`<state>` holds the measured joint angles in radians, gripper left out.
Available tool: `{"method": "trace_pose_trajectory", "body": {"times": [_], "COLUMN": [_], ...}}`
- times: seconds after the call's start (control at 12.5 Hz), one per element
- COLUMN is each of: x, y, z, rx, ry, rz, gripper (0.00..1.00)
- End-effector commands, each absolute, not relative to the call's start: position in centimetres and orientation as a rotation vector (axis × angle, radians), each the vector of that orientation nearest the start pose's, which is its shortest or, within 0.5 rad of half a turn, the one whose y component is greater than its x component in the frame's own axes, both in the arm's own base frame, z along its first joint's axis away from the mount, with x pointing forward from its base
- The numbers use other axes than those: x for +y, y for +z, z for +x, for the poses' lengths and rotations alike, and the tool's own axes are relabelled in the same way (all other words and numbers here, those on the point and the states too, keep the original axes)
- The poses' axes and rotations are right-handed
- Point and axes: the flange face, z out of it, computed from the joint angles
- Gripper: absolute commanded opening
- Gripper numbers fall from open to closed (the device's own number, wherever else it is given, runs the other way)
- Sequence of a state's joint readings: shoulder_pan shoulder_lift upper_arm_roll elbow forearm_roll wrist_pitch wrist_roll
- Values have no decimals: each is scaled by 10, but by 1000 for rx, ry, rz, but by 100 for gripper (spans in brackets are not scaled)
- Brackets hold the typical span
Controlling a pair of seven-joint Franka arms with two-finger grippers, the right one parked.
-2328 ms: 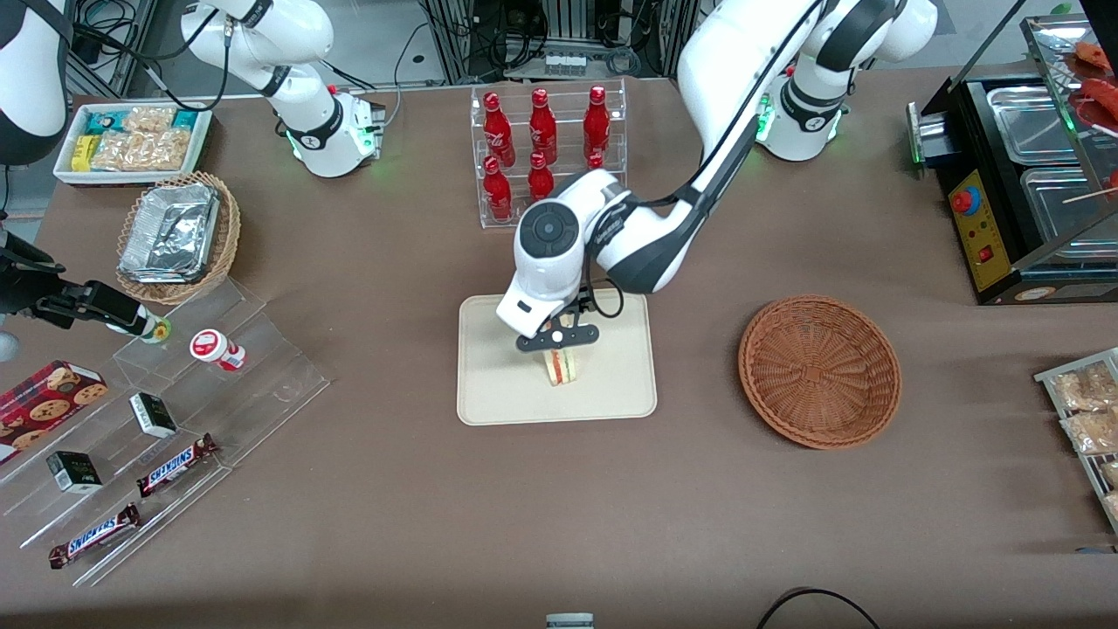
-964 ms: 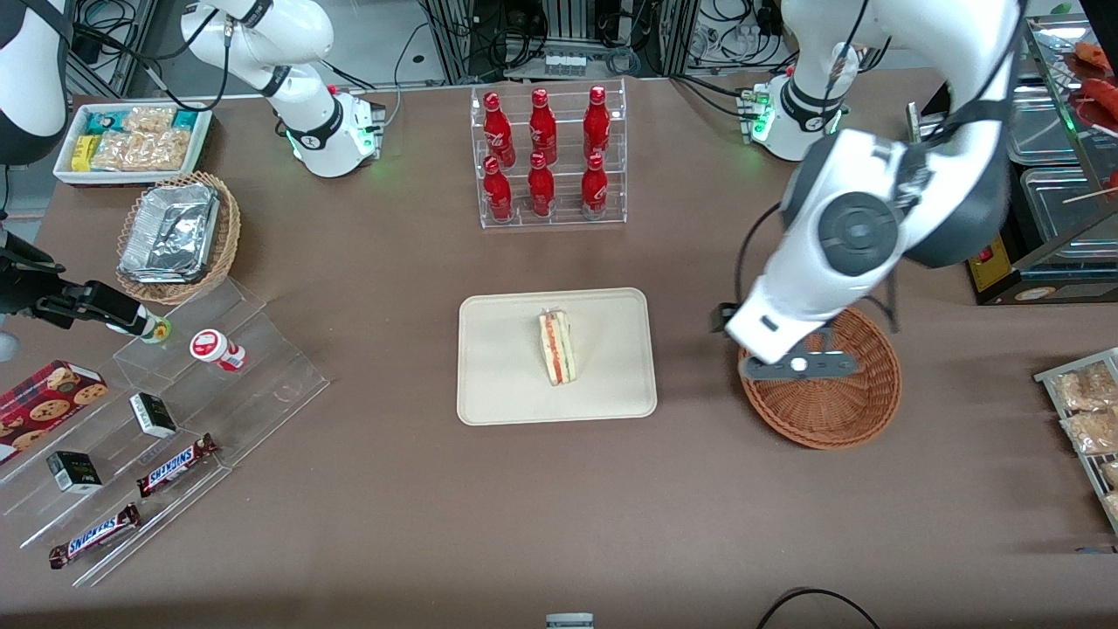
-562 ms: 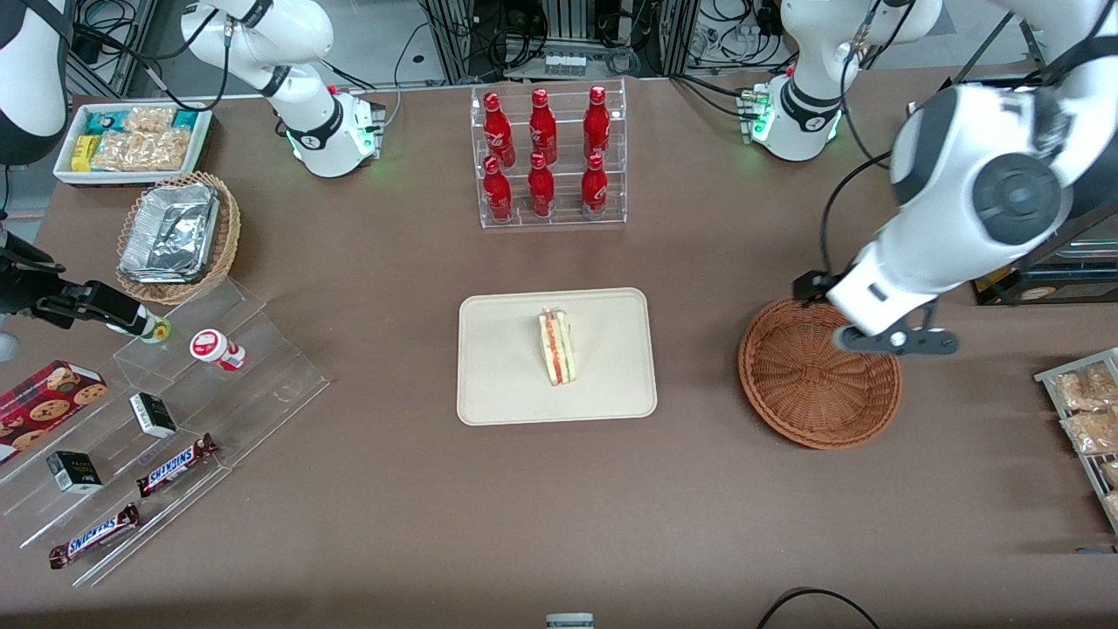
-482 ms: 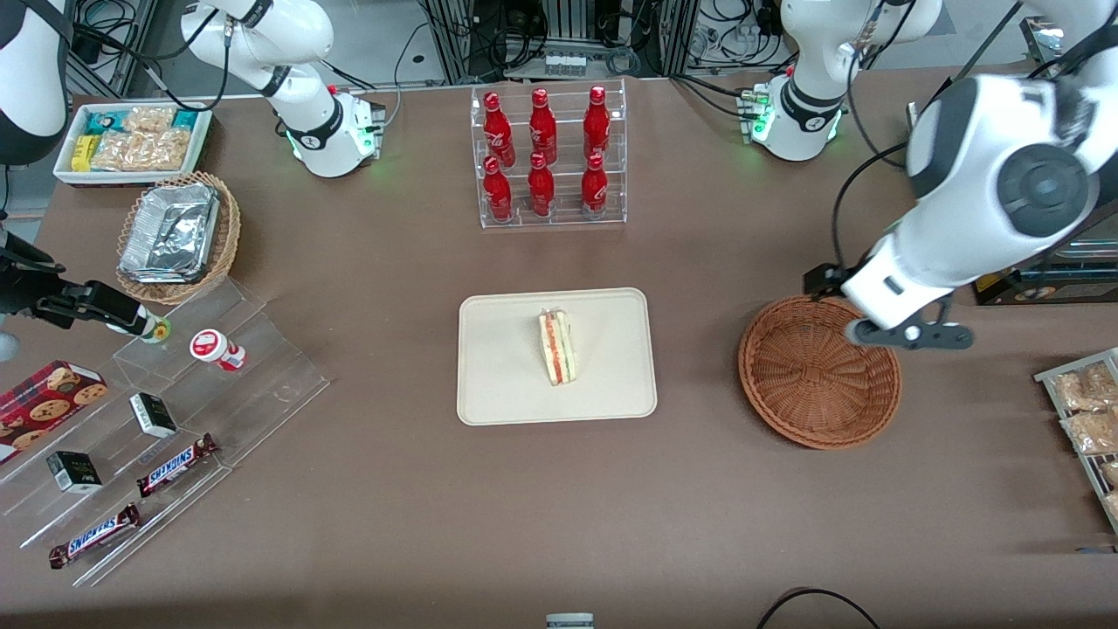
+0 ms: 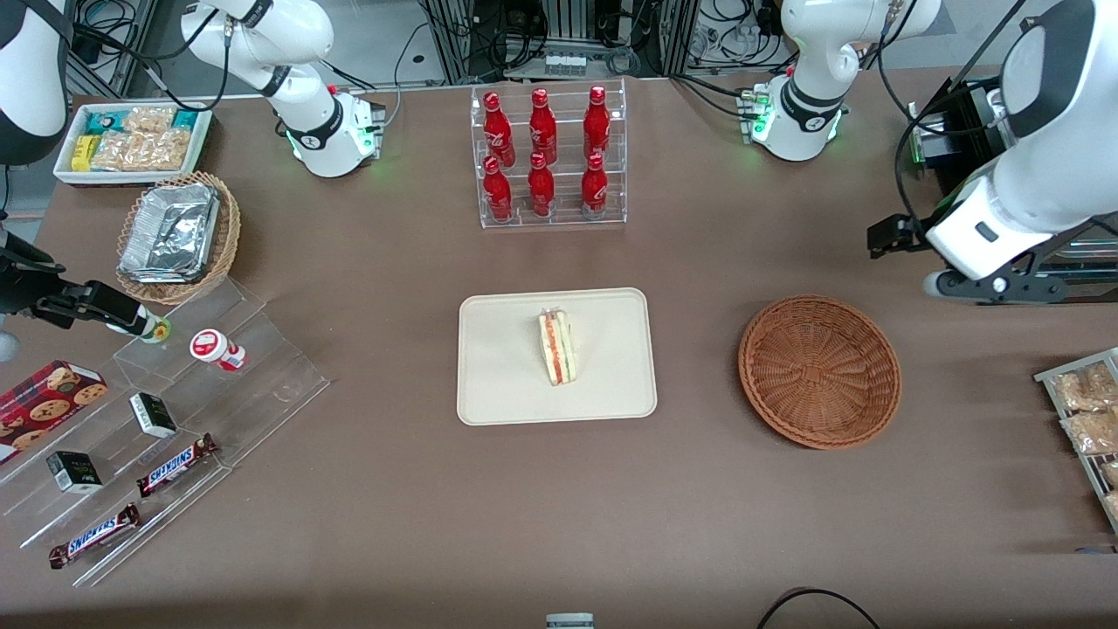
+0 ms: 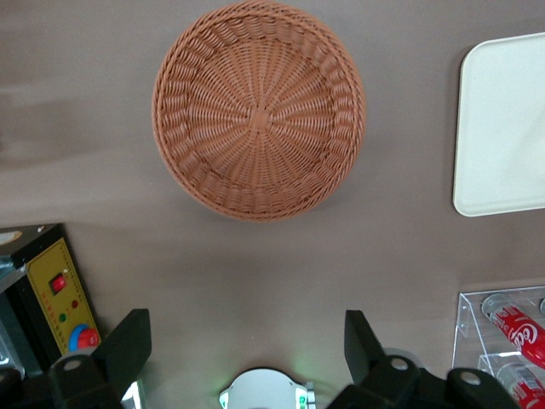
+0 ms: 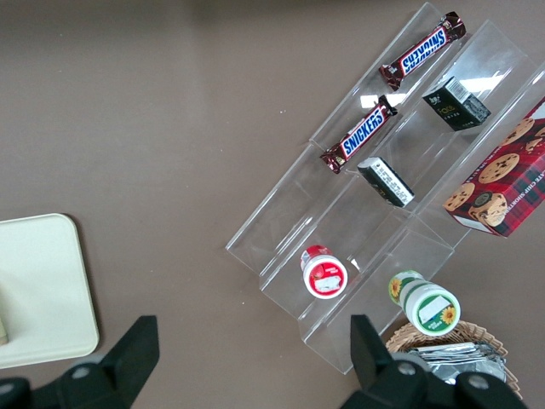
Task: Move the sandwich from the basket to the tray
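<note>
White arms, black-fingered hand (image 6: 247, 358)

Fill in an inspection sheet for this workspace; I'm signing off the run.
Surface: brown table.
Job's things: sandwich lies on the tray; basket holds nothing.
Clutter: red bottles in a clear rack; Snickers bars on acrylic steps; foil containers in a tan basket.
Grippers: gripper open, holding nothing, raised above the table toward the working arm's end.
Cables: black cable at the table's near edge.
Surroundings: equipment racks.
</note>
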<state>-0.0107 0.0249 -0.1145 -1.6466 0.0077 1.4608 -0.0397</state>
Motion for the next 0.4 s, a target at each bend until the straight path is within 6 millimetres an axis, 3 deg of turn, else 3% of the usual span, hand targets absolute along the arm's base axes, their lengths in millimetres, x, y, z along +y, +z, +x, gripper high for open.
{"method": "trace_pose_trajectory", "body": {"times": [0.0, 0.16, 0.32], "x": [-56, -50, -38], "y": [600, 621, 624], "z": [529, 525, 526], "rx": [153, 160, 124], "ry": [326, 317, 308], "rz": [-3114, -3103, -3108], "gripper": [100, 100, 100]}}
